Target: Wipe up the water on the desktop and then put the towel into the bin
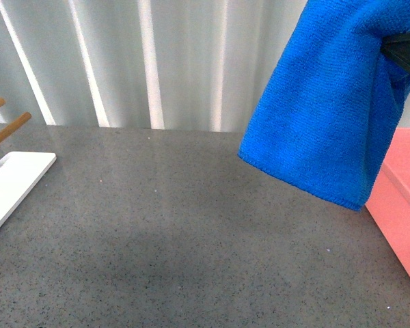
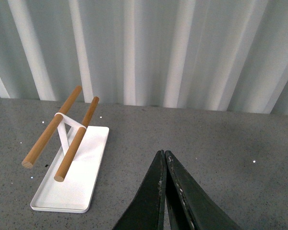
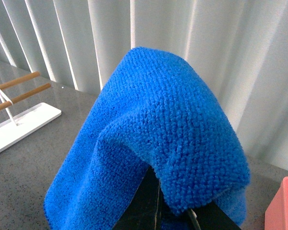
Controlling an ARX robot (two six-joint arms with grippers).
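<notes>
Here the towel [image 1: 328, 102] is off the desktop [image 1: 178, 232] altogether. It hangs in the air on the right side of the front view, its stitched lower hem clear of the stone. The right gripper [image 1: 404, 51] shows there only as a dark piece at the upper right edge, with cloth folded around it. In the right wrist view the towel [image 3: 158, 143] is draped over the right gripper [image 3: 175, 211] like a hood and a fold is pinched between the dark fingers [image 3: 144, 201] — so this claw is clamped on the cloth.

The bin [image 1: 403, 205] stands at the right edge of the desktop. In the front view the hanging corner of the towel overlaps the bin's near-left wall, but I cannot tell whether the cloth is over the opening or just beside it.

The left gripper [image 2: 164, 154] hovers above bare desktop, its two jaws pressed together with nothing between them. Off to the left sits a white tray [image 2: 72, 184] carrying two wooden bars [image 2: 53, 127], well apart from the towel. A pale pleated wall [image 1: 123, 61] runs behind the desktop.
</notes>
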